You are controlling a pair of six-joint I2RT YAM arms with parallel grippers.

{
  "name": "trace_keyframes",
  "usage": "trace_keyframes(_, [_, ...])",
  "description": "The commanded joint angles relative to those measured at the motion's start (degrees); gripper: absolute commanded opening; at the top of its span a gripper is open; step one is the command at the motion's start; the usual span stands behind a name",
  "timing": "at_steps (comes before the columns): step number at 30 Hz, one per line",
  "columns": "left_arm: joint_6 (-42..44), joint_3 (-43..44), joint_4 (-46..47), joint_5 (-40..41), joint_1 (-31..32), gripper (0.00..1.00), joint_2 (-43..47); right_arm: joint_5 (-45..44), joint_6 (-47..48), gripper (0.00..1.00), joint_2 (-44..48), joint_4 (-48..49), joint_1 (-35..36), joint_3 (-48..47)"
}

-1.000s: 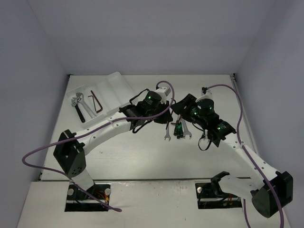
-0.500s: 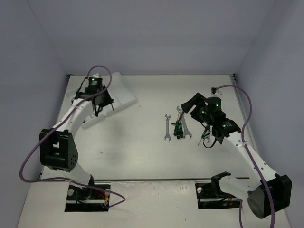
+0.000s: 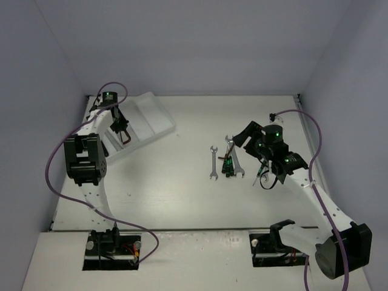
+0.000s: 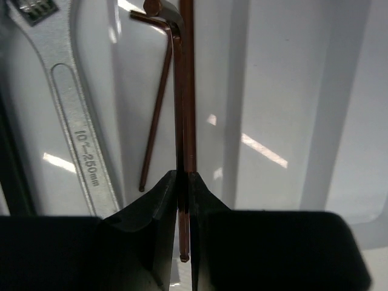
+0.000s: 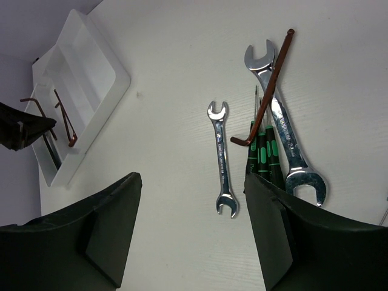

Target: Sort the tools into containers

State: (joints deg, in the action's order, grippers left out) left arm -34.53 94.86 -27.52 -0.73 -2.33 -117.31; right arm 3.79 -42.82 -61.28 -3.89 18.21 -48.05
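tray: under and ahead of our left jaws; we judge the step in hand is dropping a hex key into it.
left gripper: pressed together, pinching the held hex key.
right gripper: spread wide, holding nothing.
adjustable wrench: left of the left jaws, past a divider; we keep off that wall.
large open-end wrench: ahead-right of the right jaws, on the table.
small open-end wrench: just ahead of them.
screwdrivers: touching the large wrench.
loose hex key: lying across both.
held hex key: shaft runs straight ahead out of the tips.
lying hex key: just left of it; we think that's the right bin.
release: we go low, keep the shaft along the compartment, part the jaws, then lift straight out.
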Motion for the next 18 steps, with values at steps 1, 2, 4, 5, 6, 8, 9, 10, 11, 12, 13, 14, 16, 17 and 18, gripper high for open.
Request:
trace_keyframes(1, [-0.41,1.77,-0.94,4.16,-1.84,0.10,3.81,0.51,1.75,0.66,-0.35,1.51,-0.71,-0.46])
trace_keyframes(2, [-0.16,1.97,-0.90,3.74,-1.99,0.16,3.61,0.50,2.09,0.66,-0.86,1.50,-0.73,-0.53])
trace_keyframes(4, [0.80,2.51,-1.05,2.76,-2.07,0.23,3.11,0.43,2.63,0.66,-1.96,1.43,-0.80,-1.23])
trace_keyframes(5, [1.07,2.69,-1.05,2.01,-2.07,0.27,3.00,0.37,2.82,0.66,-2.61,1.44,-0.80,-1.56])
trace_keyframes(6, [1.22,2.61,-1.04,1.14,-2.07,0.32,3.25,-0.04,2.82,0.66,-3.21,1.50,-0.80,-1.91])
trace_keyframes(8, [1.34,2.06,-0.84,0.76,-2.01,0.41,4.16,-0.76,2.68,0.66,-5.65,1.43,-0.80,-2.95])
trace_keyframes(9, [1.62,1.64,-0.69,0.03,-1.92,0.44,4.92,-1.13,2.65,0.65,-7.33,1.43,-0.80,-3.71])
trace_keyframes(10, [2.01,1.30,-0.52,-1.19,-1.81,0.47,5.83,-1.43,2.65,0.64,-8.84,1.43,-0.80,-4.56])
trace_keyframes(11, [2.10,1.25,-0.43,-1.34,-1.78,0.49,6.74,-1.71,2.65,0.62,-9.09,1.41,-0.80,-5.37])
trace_keyframes(12, [3.24,0.71,-0.37,-3.21,-1.48,0.51,8.07,-2.13,2.65,0.60,-12.09,1.23,-0.80,-6.46])
trace_keyframes(13, [4.10,0.29,-0.34,-4.40,-0.89,0.52,10.24,-2.46,2.49,0.57,-14.25,0.84,-0.80,-8.05])
trace_keyframes(14, [4.80,-0.16,-0.34,-5.30,-0.58,0.52,11.30,-2.61,2.39,0.57,-15.97,0.64,-0.80,-8.80])
trace_keyframes(16, [7.95,-1.80,-0.85,-7.37,1.53,0.52,15.94,-3.24,2.39,0.54,-22.15,-0.21,-0.80,-12.09])
trace_keyframes(17, [8.83,-2.51,-1.16,-7.79,3.26,0.52,18.65,-3.44,2.56,0.53,-24.78,-0.47,-0.74,-13.64])
trace_keyframes(18, [9.44,-3.38,-1.31,-8.34,4.63,0.52,21.01,-3.71,2.65,0.51,-26.86,-0.69,-0.72,-14.89])
